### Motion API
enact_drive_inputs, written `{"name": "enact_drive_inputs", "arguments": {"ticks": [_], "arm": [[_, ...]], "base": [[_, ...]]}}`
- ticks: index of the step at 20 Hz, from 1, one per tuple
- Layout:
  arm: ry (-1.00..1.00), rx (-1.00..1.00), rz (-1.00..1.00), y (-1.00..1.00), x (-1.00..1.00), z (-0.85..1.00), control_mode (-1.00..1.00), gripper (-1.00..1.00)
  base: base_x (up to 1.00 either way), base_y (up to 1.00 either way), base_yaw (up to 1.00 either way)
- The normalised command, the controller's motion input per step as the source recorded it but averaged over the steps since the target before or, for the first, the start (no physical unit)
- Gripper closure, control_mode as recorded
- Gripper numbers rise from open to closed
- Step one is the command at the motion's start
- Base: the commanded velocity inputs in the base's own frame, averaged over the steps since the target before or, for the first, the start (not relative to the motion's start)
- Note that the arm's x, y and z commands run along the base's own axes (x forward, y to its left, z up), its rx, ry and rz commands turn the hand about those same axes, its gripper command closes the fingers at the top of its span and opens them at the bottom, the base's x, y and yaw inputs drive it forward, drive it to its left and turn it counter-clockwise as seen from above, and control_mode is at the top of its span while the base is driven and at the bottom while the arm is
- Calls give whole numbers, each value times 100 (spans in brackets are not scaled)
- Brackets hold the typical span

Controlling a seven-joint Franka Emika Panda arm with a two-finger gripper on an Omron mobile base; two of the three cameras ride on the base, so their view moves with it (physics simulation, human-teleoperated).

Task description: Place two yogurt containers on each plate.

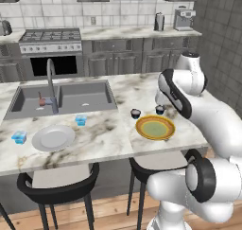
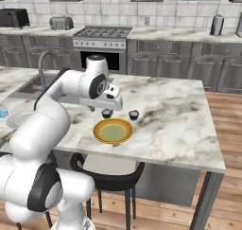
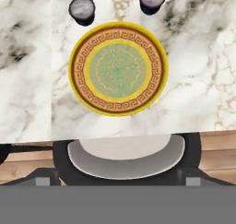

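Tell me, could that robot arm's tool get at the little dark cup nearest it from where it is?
Probably yes. The tool hangs open high above the counter, well up from the dark cup, and nothing stands between them; the orange plate lies nearer the counter's edge, out of the way.

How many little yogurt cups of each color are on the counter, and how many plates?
Dark yogurt cups: 2
Light blue yogurt cups: 2
Plates: 2, the orange-yellow plate and the grey-white plate
Total: 6
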Motion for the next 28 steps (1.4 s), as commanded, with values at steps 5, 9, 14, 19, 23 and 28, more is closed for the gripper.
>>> {"name": "enact_drive_inputs", "arguments": {"ticks": [5,9,14,19,23,28], "arm": [[24,1,-4,-44,61,-5,-100,-100],[21,0,-6,-25,49,-5,-100,-100],[11,0,-4,-24,39,-25,-100,-100],[0,-1,-3,-7,45,-48,-100,-100],[-3,0,0,-5,46,-46,-100,-100],[-14,0,-1,0,20,-42,-100,-100]], "base": [[0,0,0],[0,0,0],[0,0,0],[0,0,0],[0,0,0],[0,0,0]]}}
